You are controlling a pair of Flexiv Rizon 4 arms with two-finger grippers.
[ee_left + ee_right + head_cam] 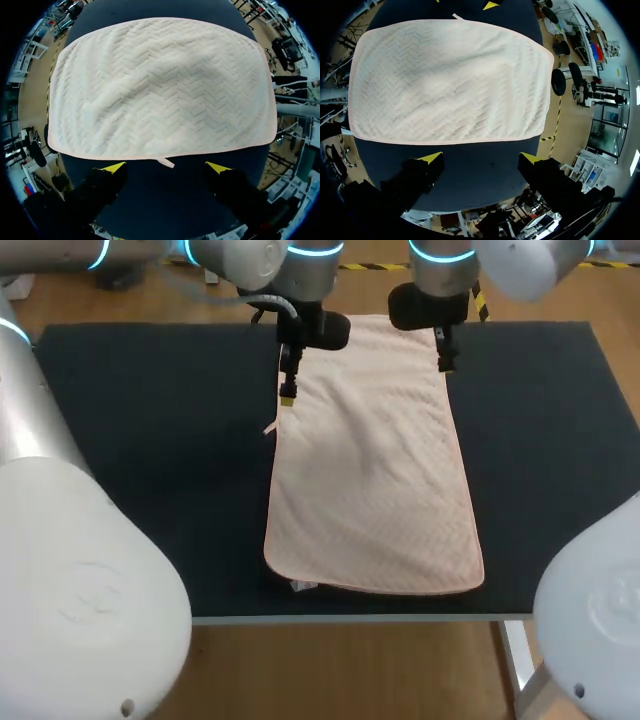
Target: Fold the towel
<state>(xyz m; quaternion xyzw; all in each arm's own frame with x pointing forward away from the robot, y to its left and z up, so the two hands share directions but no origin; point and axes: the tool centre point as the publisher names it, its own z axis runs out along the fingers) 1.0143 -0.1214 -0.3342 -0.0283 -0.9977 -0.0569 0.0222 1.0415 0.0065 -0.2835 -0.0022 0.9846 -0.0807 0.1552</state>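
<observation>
A pale pink towel lies flat and lengthwise on the dark table, its near end close to the front edge. My left gripper hangs open over the towel's left long edge, toward the far end. In the left wrist view the towel spreads ahead of the open gripper, whose fingers stand over bare table just short of the hem and a small tag. My right gripper is open at the towel's right long edge. The right wrist view has the towel ahead of the open gripper. Nothing is held.
Bare dark table extends on both sides of the towel. A small white label sticks out at the towel's near left corner. My arms' large white links fill the head view's lower corners.
</observation>
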